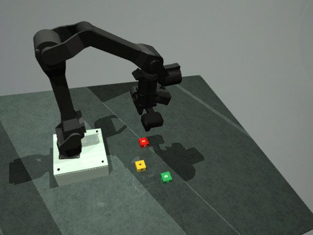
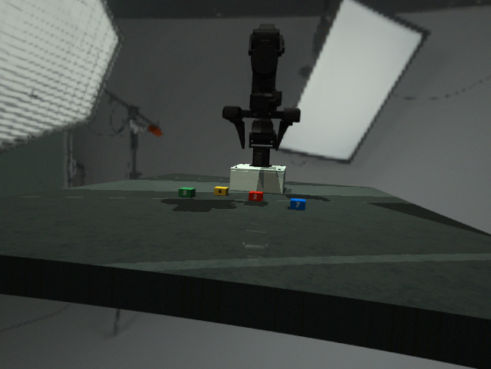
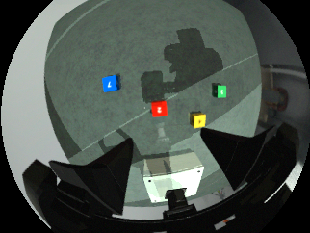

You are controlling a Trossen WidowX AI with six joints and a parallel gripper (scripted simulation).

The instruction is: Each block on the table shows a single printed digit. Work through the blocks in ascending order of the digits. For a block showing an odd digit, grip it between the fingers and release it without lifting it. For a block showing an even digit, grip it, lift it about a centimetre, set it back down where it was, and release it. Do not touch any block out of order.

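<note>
4 blocks w/ digits (1 red [image 1: 143, 142] [image 2: 255, 196] [image 3: 159, 109], 1 yellow [image 1: 140, 165] [image 2: 220, 190] [image 3: 197, 120], 1 green [image 1: 166, 177] [image 2: 187, 192] [image 3: 221, 91], 1 blue [image 2: 297, 204] [image 3: 110, 84]), 1 robot arm [image 1: 113, 45] [image 2: 264, 67], 2 lt. panels [image 2: 51, 63] [image 2: 353, 83]

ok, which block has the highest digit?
The blue block: it shows a 7, while the red, yellow and green ones show 2, 4 and 3.
</note>
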